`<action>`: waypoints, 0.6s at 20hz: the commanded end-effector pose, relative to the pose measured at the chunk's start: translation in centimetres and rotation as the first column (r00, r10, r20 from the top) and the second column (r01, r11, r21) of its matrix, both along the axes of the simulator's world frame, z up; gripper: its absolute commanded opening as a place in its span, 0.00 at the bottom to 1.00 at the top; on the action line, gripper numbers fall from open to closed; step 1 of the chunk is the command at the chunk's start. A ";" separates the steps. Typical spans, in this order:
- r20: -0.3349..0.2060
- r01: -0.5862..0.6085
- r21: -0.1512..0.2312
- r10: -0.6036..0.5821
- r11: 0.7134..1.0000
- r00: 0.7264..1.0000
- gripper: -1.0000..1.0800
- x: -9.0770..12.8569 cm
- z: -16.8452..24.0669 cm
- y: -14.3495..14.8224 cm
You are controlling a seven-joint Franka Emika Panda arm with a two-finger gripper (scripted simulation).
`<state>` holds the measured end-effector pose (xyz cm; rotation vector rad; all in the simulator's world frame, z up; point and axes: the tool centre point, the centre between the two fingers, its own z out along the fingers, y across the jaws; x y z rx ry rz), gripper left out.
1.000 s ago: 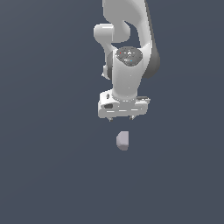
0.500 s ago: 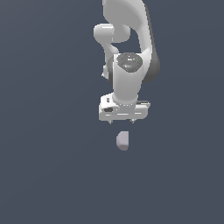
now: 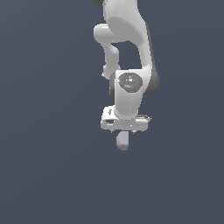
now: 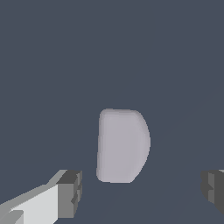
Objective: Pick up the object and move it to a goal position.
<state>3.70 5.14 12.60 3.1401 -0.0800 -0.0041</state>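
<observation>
Hovering over object (image 4: pixel 122 145) | jaws wide, fingers (image 4: pixel 70 193) clear of both edges

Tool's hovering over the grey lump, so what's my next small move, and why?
Probably a short, straight descent. In the wrist view the object lies between the two open fingertips, apart from both and not yet level with them. In the exterior view the tool sits just above it. Close once the pads flank it.

The tool (image 3: pixel 124 131) hangs right above the lump (image 3: pixel 122 141), its lower edge overlapping the lump's top. From the wrist, the lump (image 4: pixel 122 145) sits between the spread fingers (image 4: pixel 70 193), touching neither.
</observation>
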 end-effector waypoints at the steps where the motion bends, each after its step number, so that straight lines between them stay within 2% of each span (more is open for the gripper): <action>1: 0.002 0.026 0.000 -0.026 1.000 1.000 0.96 0.5 -1.0 0.1; 12: 0.001 0.049 0.000 -0.049 0.999 0.999 0.96 0.8 -2.4 0.3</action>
